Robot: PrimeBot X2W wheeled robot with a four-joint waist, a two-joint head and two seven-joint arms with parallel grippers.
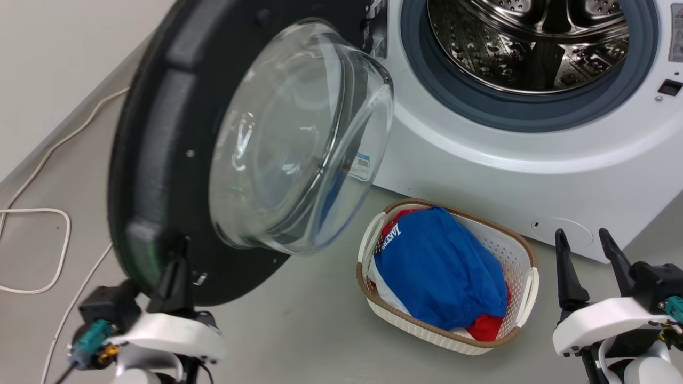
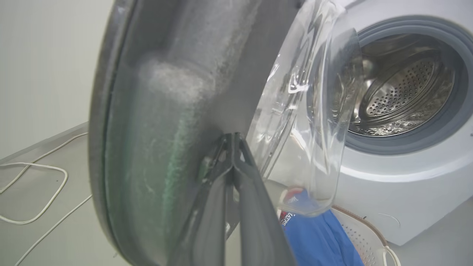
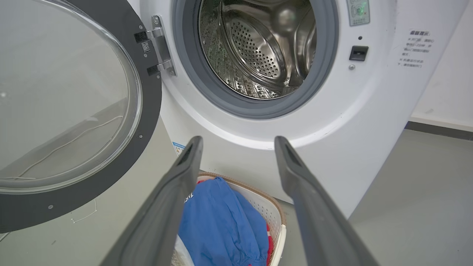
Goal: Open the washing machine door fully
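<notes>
The left gripper (image 2: 232, 137) had its fingers pressed together, tips against the inner face of the door (image 1: 155, 133), low on the black rim just left of the glass bowl. The door stood swung wide, rising above and ahead of that gripper. The right gripper (image 1: 582, 233) was spread and empty, well right of the door, with the machine (image 1: 533, 160) just ahead of it and a basket (image 1: 507, 250) to its left

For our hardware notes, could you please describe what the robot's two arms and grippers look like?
The left gripper and right gripper each have two long, tapering dark fingers on a black block, carried by a white shell. A teal connector with an orange tip and a dark cable sits by the left wrist; another teal connector by the right.
</notes>
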